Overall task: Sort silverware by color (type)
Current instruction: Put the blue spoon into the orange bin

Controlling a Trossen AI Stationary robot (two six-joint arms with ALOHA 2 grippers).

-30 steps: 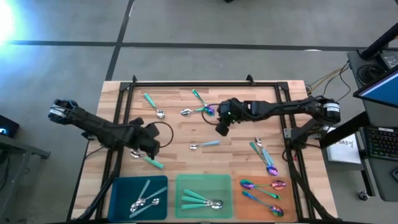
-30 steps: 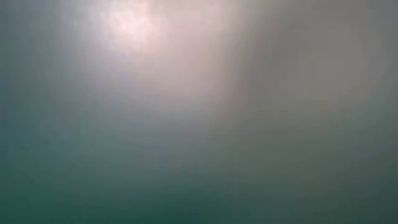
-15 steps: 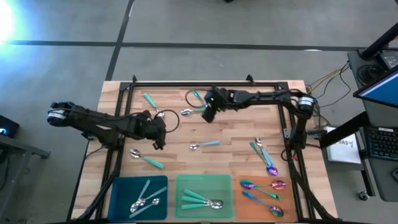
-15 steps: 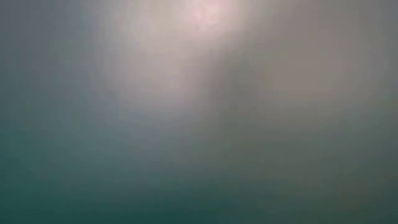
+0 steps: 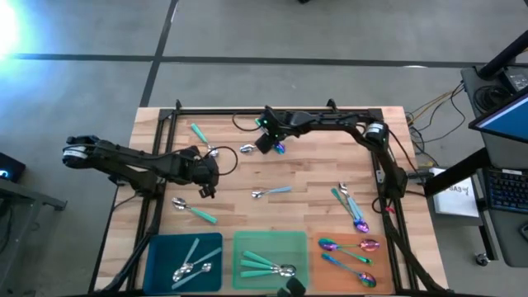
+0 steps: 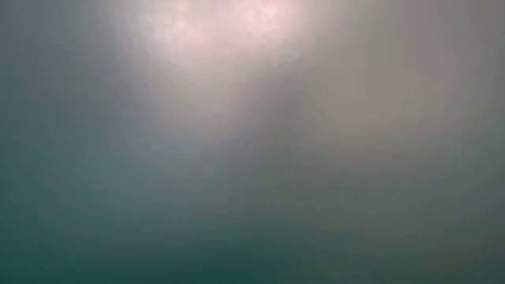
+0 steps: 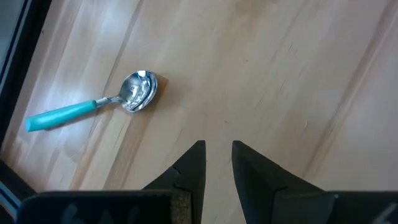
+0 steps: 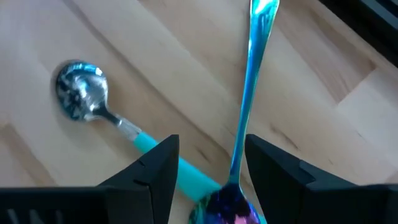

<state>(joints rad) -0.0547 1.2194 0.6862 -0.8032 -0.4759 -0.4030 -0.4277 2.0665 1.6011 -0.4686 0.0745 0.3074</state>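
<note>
Loose spoons lie flat on the wooden table (image 5: 322,169). My right gripper (image 5: 265,143) is open near the far edge. Its fingers stand on either side of an iridescent spoon (image 8: 244,124), around the neck above its bowl (image 8: 225,206); I cannot see them touching it. A teal-handled spoon (image 8: 93,99) lies beside it, handle running under the gripper. My left gripper (image 7: 217,149) is open and empty at mid-left of the table (image 5: 205,183), with a teal-handled spoon (image 7: 93,107) ahead of it. The low view shows only a blur.
A blue tray (image 5: 157,247), a green tray (image 5: 301,243) and an orange tray (image 5: 388,276) sit along the near edge, each holding spoons. More spoons lie at far left (image 5: 202,136), centre (image 5: 272,191), near left (image 5: 195,210) and right (image 5: 348,204). A black frame (image 5: 272,110) borders the table.
My right gripper has swept from the table's centre toward the far edge and left, ending over the iridescent spoon. My left gripper moved away from the near-left teal spoon toward the far edge, then held still. No spoon has moved.
</note>
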